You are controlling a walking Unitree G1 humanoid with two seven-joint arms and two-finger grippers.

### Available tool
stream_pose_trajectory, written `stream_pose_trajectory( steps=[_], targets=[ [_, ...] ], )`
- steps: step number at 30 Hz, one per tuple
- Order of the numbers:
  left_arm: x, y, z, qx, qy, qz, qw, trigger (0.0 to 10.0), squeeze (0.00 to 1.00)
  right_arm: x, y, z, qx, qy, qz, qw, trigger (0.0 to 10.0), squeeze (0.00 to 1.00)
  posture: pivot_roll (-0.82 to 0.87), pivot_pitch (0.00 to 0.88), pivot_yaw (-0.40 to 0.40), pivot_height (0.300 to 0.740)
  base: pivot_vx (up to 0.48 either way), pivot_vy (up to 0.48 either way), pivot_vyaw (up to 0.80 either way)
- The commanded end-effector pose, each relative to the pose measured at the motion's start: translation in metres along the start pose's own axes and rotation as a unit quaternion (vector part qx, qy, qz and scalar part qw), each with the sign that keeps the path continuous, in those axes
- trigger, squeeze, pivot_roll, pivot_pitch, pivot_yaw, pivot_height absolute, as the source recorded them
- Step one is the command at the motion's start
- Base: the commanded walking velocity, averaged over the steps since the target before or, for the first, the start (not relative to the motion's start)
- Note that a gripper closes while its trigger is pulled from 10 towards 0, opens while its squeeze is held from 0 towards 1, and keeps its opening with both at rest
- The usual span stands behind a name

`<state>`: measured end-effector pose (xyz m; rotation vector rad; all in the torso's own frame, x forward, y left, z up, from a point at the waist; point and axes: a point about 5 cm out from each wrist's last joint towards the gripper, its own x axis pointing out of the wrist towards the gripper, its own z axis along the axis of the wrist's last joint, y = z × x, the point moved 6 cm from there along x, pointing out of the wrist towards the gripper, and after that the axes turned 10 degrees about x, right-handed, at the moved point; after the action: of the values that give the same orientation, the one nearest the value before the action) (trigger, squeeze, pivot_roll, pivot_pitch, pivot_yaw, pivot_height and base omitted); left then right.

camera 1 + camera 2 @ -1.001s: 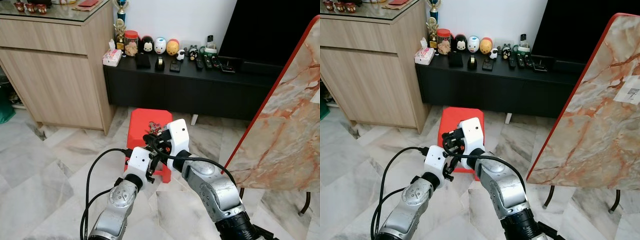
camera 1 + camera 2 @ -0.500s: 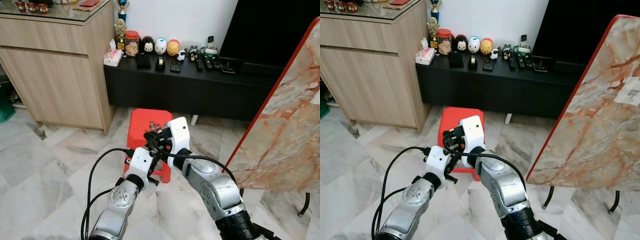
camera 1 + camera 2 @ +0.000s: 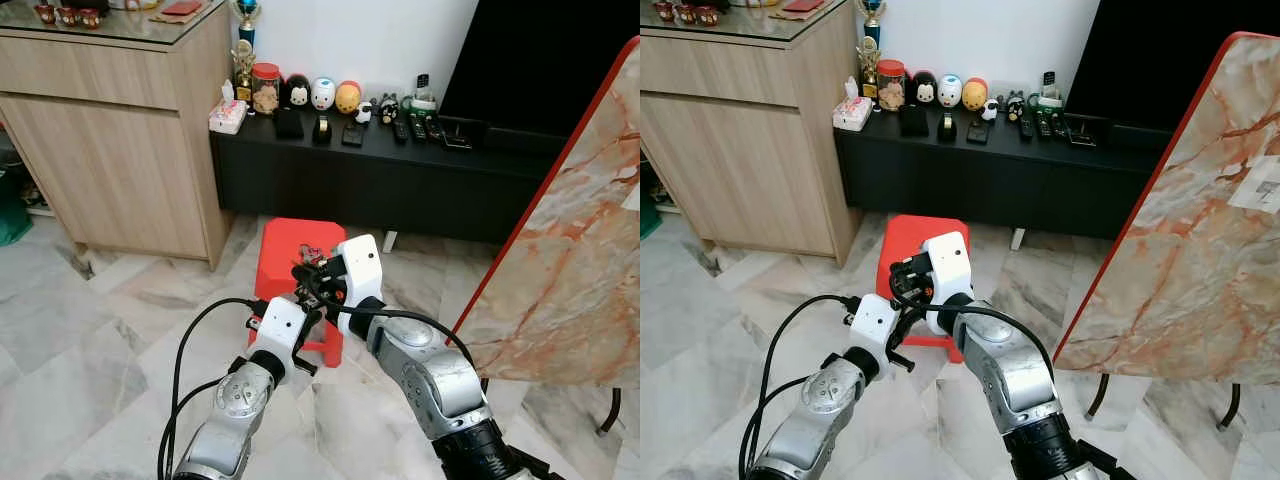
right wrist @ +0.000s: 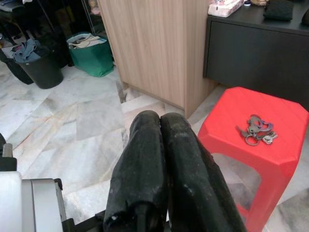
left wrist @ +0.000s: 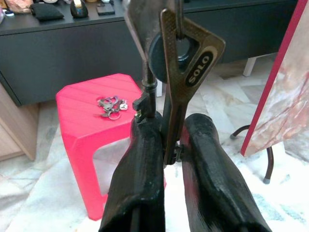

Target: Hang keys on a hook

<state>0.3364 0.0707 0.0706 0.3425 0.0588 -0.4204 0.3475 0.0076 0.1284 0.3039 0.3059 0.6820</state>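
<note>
Both arms are raised together over the red stool [image 3: 296,262]. The left gripper [image 5: 171,145] pinches a brass key [image 5: 186,72] stamped SOLO between its fingers, blade down. The right gripper [image 4: 161,125] has its fingers pressed together, holding nothing. A bunch of keys [image 4: 256,129] lies on the stool top, apart from both grippers.

The left gripper [image 5: 169,145] is pinching a bronze key marked SOLO [image 5: 186,72] between its black fingers [image 5: 140,179], while a bunch of keys [image 5: 111,105] is lying on the red stool [image 5: 84,130] beyond.
</note>
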Motion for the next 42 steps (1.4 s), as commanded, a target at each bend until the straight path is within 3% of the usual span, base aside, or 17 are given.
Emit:
stream_pose_trajectory(
  steps=[1,12,23,28,31,42],
  targets=[
    [-0.003,-0.002,-0.001,0.004,0.005,-0.002,1.000,0.0,0.00,-0.001,-0.008,0.012,-0.007,-0.020,-0.014,1.000,10.0,0.00,0.02,0.000,-0.146,0.740,0.000,0.000,0.00],
    [-0.006,0.001,-0.001,0.006,0.005,0.002,1.000,0.0,0.00,-0.003,-0.021,0.011,-0.016,-0.017,-0.036,0.999,10.0,0.00,0.02,0.000,-0.145,0.740,0.000,0.000,0.00],
    [-0.013,0.005,-0.006,0.015,0.012,-0.011,1.000,0.0,0.00,-0.014,-0.064,0.018,-0.072,-0.009,-0.103,0.992,10.0,0.00,0.02,0.000,-0.146,0.740,0.000,0.000,0.00],
    [-0.014,0.010,-0.005,0.018,0.010,-0.001,1.000,0.0,0.00,-0.020,-0.076,0.020,-0.079,-0.007,-0.122,0.989,10.0,0.00,0.02,0.000,-0.146,0.740,0.000,0.000,0.00],
    [-0.013,0.015,-0.003,0.018,0.006,0.005,1.000,0.0,0.00,-0.028,-0.094,0.020,-0.084,0.000,-0.151,0.985,10.0,0.00,0.02,0.000,-0.144,0.740,0.000,0.000,0.00],
    [-0.013,0.015,-0.003,0.018,0.006,0.005,1.000,0.0,0.00,-0.028,-0.094,0.020,-0.084,0.000,-0.151,0.985,10.0,0.00,0.02,0.000,-0.144,0.740,0.000,0.000,0.00]
  ],
)
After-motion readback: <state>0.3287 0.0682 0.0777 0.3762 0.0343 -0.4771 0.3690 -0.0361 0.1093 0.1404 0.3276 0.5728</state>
